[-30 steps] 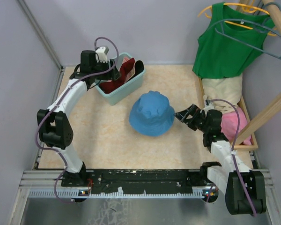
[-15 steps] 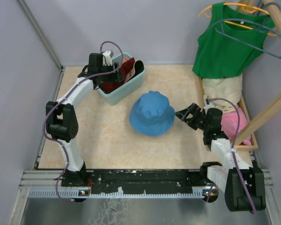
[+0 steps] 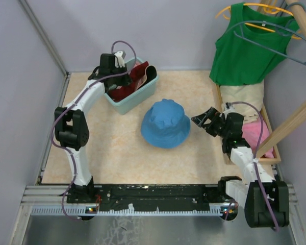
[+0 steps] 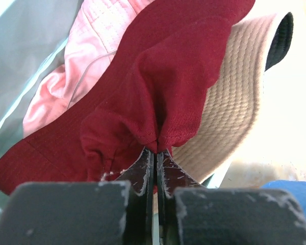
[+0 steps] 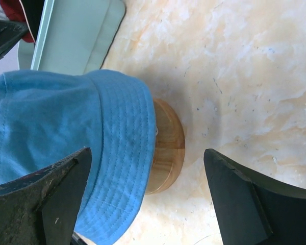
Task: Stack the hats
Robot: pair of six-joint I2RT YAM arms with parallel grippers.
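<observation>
Now the left gripper (image 4: 156, 154), upper left in the top view, is squeezed tight on a fold of the dark red hat (image 4: 163, 71) in the teal basket (image 3: 143, 95). That tiny pinch could slip when lifting. A second ago it sat further left; the right gripper (image 3: 203, 120) waits wide open beside the blue hat (image 3: 166, 123) at mid-frame.
</observation>
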